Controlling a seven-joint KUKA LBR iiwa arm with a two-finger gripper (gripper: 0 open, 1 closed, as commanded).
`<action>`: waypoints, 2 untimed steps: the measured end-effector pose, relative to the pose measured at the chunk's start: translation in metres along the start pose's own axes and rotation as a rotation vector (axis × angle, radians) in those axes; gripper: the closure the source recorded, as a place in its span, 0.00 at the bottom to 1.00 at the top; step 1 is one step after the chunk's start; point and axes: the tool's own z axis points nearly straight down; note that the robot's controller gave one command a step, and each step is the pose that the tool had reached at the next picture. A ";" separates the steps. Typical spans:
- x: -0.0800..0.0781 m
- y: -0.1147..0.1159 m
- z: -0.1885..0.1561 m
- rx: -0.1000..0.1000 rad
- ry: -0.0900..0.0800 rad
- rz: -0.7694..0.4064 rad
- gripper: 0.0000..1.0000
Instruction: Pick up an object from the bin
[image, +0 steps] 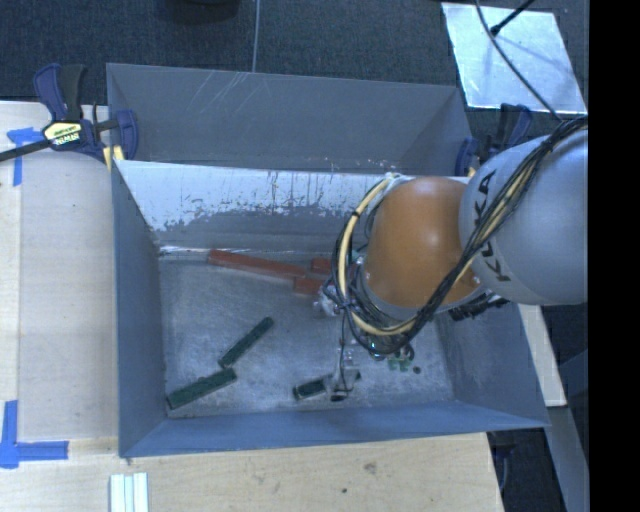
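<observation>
My gripper (343, 383) hangs low near the front wall of the bin, just right of the middle. Its tip is right next to a small dark green block (310, 389) lying on the floor, at that block's right end. I cannot tell whether it touches the block. Further left a dark green stick (246, 342) lies slanted, and another green stick (201, 389) lies near the front left corner.
A long red-brown stick (262, 266) lies along the back of the floor, with a shorter red-brown piece (312, 284) at its right end. The arm's orange cover and cables hide the right part of the floor.
</observation>
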 end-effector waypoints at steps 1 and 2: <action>0.011 -0.003 0.056 0.001 -0.018 -0.303 0.00; 0.013 -0.003 0.057 0.000 -0.011 -0.301 1.00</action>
